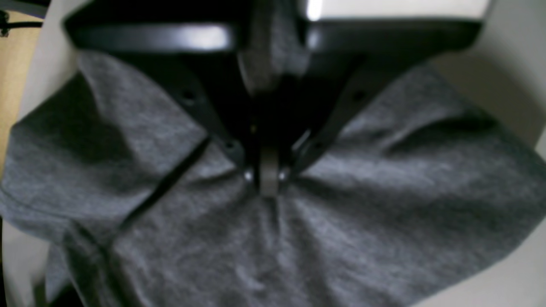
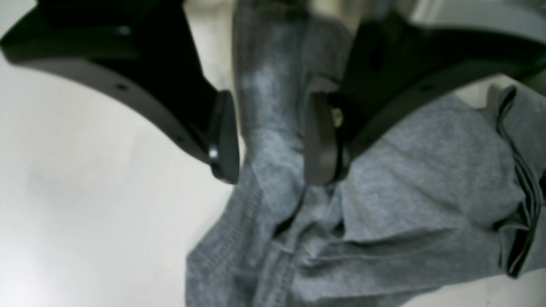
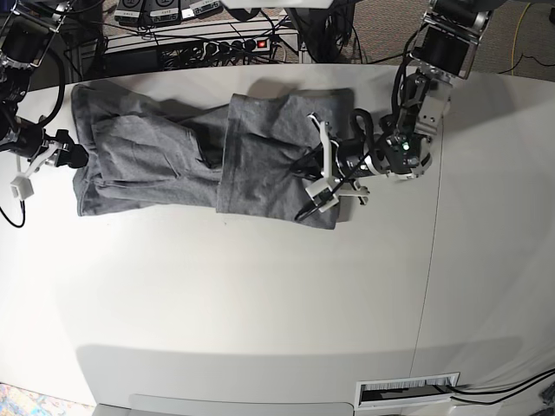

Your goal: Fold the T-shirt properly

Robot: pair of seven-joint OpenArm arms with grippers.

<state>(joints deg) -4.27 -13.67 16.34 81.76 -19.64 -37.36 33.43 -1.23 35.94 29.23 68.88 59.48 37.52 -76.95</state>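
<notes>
The grey T-shirt [image 3: 173,156] lies bunched across the back of the white table [image 3: 260,303], with a section folded over on its right part. My left gripper [image 3: 310,169] rests on that folded part. In the left wrist view the left gripper [image 1: 268,181] is shut on a pinch of the T-shirt [image 1: 362,204], and creases radiate from its tips. My right gripper [image 3: 71,158] is at the shirt's left end. In the right wrist view the right gripper [image 2: 273,145] stands open, with a raised ridge of the T-shirt [image 2: 405,183] running between its fingers [image 2: 224,136].
A power strip [image 3: 230,43] and cables lie just behind the table's back edge. A cable loop [image 3: 13,212] hangs by the table's left side. A slotted vent [image 3: 408,392] sits at the front right edge.
</notes>
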